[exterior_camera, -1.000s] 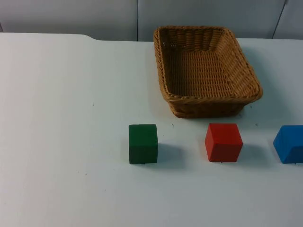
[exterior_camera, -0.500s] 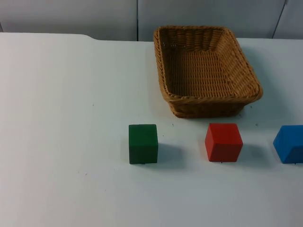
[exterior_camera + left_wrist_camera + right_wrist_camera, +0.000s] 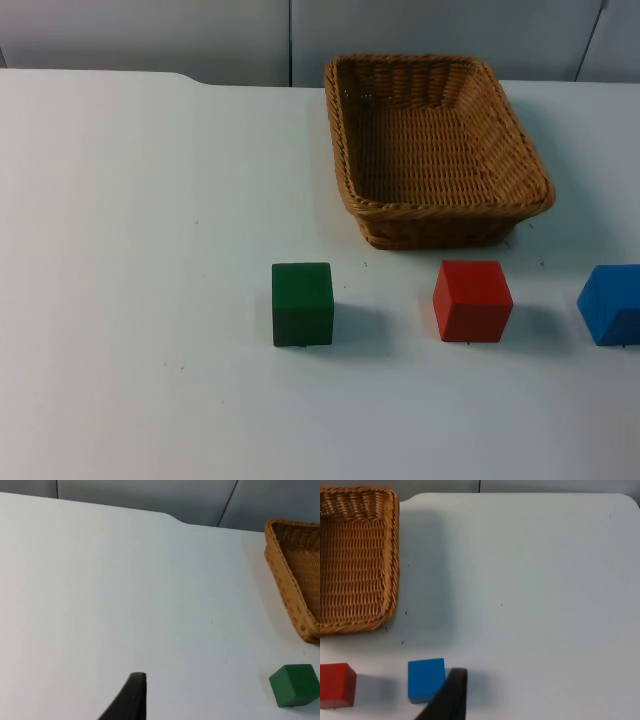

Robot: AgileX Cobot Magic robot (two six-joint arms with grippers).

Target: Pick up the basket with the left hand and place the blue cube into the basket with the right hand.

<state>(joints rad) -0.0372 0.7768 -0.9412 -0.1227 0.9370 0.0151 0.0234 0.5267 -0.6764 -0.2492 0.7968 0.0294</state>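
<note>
Nothing is done yet: I am waiting above the desk (image 3: 120, 200), basket (image 3: 440, 150) unlifted, blue cube (image 3: 426, 679) outside it, each end effector's opening impossible to tell

A lab-style test bench: a bare white surface (image 3: 120, 200) ends at a plain grey partition wall (image 3: 150, 35) on the far side, with only simple coloured blocks and a wicker basket (image 3: 435, 150) laid out.

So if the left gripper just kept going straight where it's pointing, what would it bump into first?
Probably just the bare white table. The left fingertip points over open surface; the basket and green cube sit off to one side.
</note>
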